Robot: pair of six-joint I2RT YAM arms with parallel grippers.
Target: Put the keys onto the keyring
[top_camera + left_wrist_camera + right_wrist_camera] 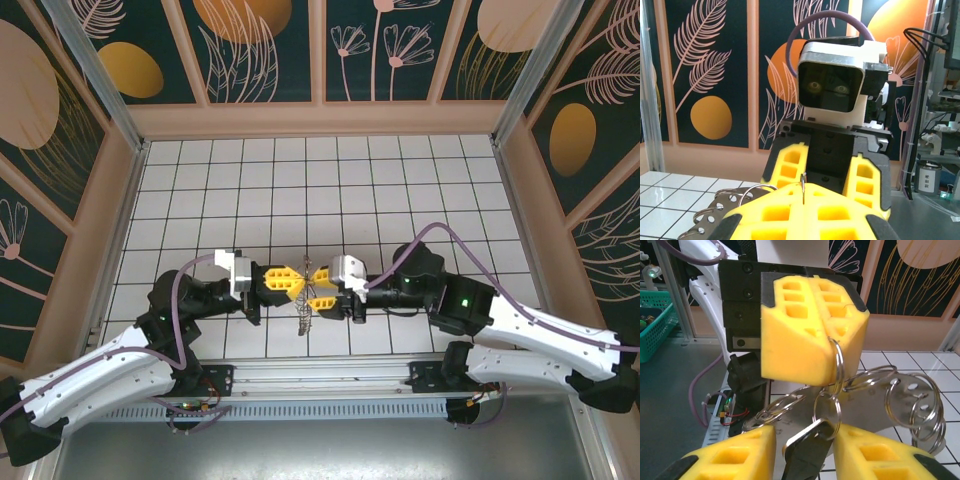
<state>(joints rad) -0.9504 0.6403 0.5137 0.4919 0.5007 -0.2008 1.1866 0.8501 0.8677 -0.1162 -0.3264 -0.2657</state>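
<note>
Above the near middle of the table [300, 180], the left gripper [827, 355] pinches the keyring [838, 365] upright, apparently steadying it for threading, while the dark-headed key [805, 457] hangs between the right gripper's [806, 440] partly parted jaws.

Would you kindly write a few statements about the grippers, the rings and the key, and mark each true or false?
1. The left gripper is shut on a split ring. True.
2. The right gripper is clamped fully shut. False: its fingers stand apart, with a key between them.
3. The perforated metal plate carries no rings. False: several spare rings pass through its holes.
4. Both grippers face each other above the tiled table. True.
</note>
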